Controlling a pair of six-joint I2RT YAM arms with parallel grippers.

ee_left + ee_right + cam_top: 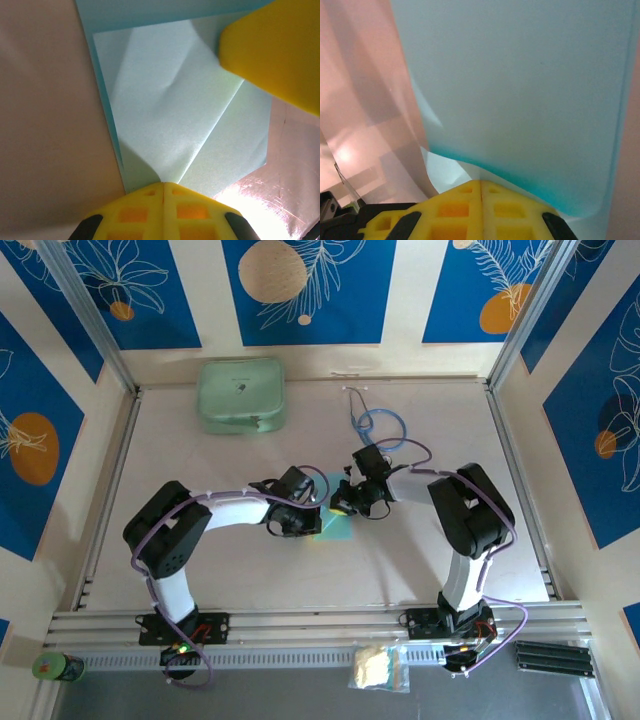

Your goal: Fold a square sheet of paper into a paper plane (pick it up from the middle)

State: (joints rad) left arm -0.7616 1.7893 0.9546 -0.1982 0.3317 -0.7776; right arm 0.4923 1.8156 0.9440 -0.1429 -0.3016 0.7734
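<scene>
Left gripper (162,187) and right gripper (480,184) each pinch the square sheet of paper (175,110) between them.

The sheet of paper (175,125) is light cyan with a paler whitish face, the fingers (150,197) bright yellow, the case (240,395) mint green, the stethoscope (380,426) blue-tubed, the tabletop (300,580) beige, the wall panels (310,290) deep blue with white leaf outlines and orange discs.

Overhead looks down; wrist cameras hug the paper (175,125).
</scene>
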